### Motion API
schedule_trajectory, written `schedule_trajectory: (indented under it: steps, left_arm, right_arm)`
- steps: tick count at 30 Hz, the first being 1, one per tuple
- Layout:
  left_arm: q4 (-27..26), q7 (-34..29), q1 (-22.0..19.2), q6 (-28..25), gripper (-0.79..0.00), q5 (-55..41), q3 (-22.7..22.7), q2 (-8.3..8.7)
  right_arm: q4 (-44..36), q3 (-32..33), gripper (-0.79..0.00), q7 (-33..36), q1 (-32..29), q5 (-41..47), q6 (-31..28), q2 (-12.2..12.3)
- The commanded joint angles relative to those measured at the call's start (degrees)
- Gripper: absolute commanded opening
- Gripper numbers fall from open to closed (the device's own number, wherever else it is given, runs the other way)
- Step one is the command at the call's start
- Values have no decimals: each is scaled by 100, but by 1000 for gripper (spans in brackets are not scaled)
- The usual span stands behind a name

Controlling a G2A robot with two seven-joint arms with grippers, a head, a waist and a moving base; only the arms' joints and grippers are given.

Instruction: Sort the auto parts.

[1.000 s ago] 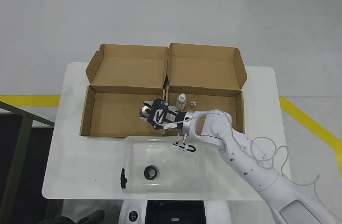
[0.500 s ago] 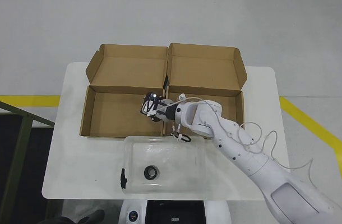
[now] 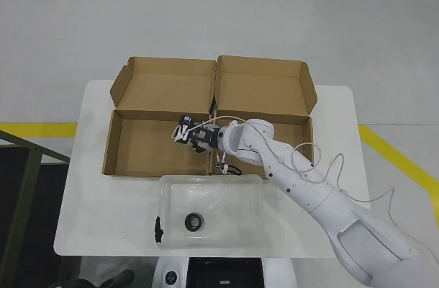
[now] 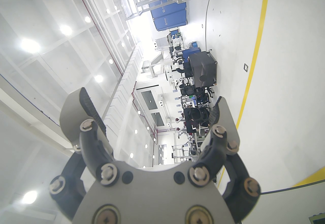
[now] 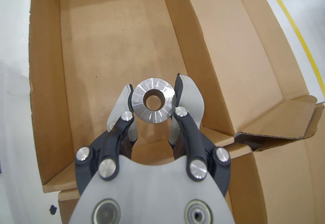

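R gripper (image 5: 154,90) hangs above the open top of the left cardboard box (image 5: 114,32), close to the wall it shares w/ the right cardboard box (image 3: 299,137). Its fingers are clamped on a metal ring (image 5: 166,94), one pad on each side of the rim. The ring's flat face and centre hole face the wrist cam. The ring is held off the box floor (how far, can't tell).

From the top, the R arm (image 3: 306,187) stretches from the robot's right side across the right box to the left one. Both boxes sit side by side w/ lids folded back, on the far half of the white table (image 3: 97,201). A clear plastic bin (image 3: 248,216) sits at the near edge. A black ring (image 3: 196,221) lies in it, well apart from the gripper.

L gripper (image 4: 152,105) points out at the hall, fingers wide apart, nothing between them.
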Motion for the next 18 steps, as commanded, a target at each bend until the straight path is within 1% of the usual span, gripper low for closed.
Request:
schedule_trajectory:
  steps: [1, 10, 15, 17, 18]
  left_arm:
    - [0, 0, 0, 0, 0, 0, 0, 0]
    - [0, 0, 0, 0, 0, 0, 0, 0]
    - [0, 0, 0, 0, 0, 0, 0, 0]
    - [0, 0, 0, 0, 0, 0, 0, 0]
    - [0, 0, 0, 0, 0, 0, 0, 0]
  right_arm:
    - [121, -40, -785, 22, 74, -1, 24, -57]
    - [521, -212, -782, 231, 355, -221, 135, -281]
    - [730, -281, -720, 262, 406, -312, 156, -383]
    - [794, -305, -640, 281, 426, -366, 160, -419]
    - [818, -314, -631, 283, 434, -393, 165, -435]
